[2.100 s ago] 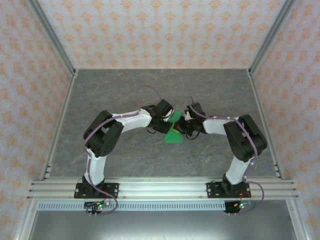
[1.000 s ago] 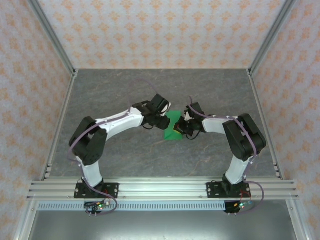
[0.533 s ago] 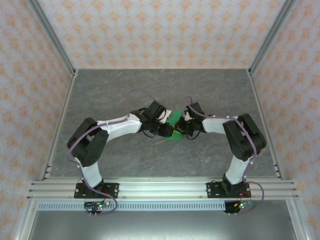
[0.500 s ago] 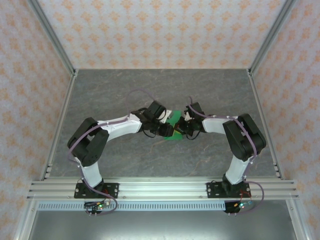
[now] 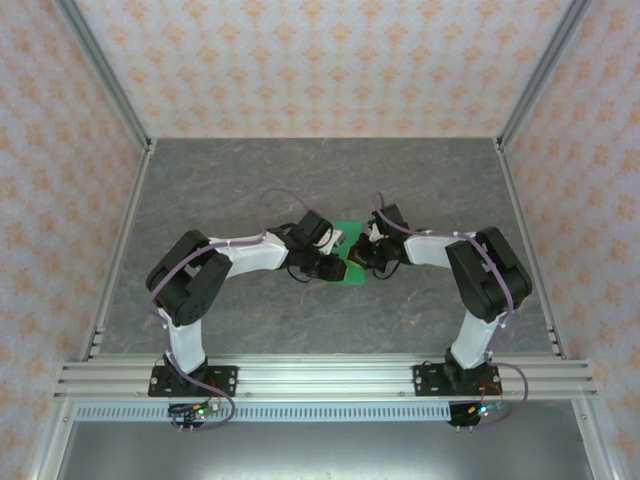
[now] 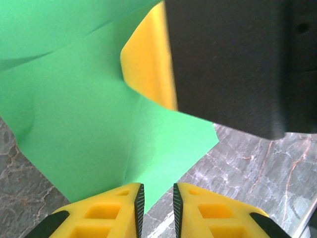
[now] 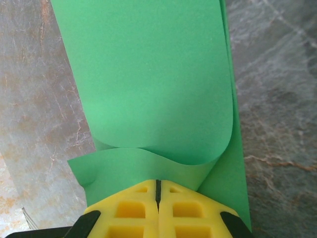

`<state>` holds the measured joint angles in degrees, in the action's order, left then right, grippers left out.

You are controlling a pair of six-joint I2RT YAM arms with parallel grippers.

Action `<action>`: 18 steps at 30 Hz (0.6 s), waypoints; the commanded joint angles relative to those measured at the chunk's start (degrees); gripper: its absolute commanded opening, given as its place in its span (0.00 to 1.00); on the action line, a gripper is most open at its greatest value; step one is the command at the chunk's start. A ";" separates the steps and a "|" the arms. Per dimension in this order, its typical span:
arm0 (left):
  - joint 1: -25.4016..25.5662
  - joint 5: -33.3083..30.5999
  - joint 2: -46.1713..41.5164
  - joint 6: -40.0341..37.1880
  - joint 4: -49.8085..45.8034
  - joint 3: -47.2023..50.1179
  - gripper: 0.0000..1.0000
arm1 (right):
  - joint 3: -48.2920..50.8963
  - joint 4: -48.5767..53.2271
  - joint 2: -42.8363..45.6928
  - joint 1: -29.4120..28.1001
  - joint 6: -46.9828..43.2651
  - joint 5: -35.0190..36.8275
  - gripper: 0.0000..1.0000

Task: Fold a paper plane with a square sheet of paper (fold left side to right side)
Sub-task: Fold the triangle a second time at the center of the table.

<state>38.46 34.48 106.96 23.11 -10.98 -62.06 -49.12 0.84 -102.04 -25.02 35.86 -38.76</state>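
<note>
Right gripper: clamped on the curled edge of the square sheet of paper.
Left gripper: narrow gap at the sheet's lower edge.
Table: stretches wide beyond.

Nothing readable anywhere, no text, label, brand or number. The square sheet of paper is plain green, unmarked. The walls carry a repeating orange ornament, no letters. The table is just grey marbling.

Sheet of paper thin, matt, smooth; table grey marbled, faint sheen
</note>
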 commanded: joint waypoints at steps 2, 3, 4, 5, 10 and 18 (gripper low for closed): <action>-0.32 -0.68 0.57 0.24 0.52 1.13 0.25 | -0.10 4.78 -2.00 -0.12 -1.16 3.91 0.01; -0.31 -0.87 0.68 0.26 0.46 1.35 0.25 | -0.18 4.87 -1.94 -0.18 -1.19 3.96 0.01; -0.31 -1.14 0.69 0.27 0.44 1.57 0.25 | -0.18 4.87 -2.01 -0.16 -1.31 3.96 0.01; -0.31 -1.41 0.79 0.24 0.44 1.83 0.25 | -0.18 4.85 -1.98 -0.17 -1.24 3.96 0.01; -0.32 -2.22 1.03 0.13 0.34 2.34 0.24 | -0.27 5.07 -2.02 -0.12 -1.44 4.05 0.01; -0.31 -2.79 0.63 0.37 0.31 4.21 0.23 | -0.45 5.56 -1.91 -0.18 -1.65 4.31 0.01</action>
<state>38.46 33.80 107.15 23.11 -10.02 -59.70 -49.52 1.54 -102.13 -25.02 35.66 -38.74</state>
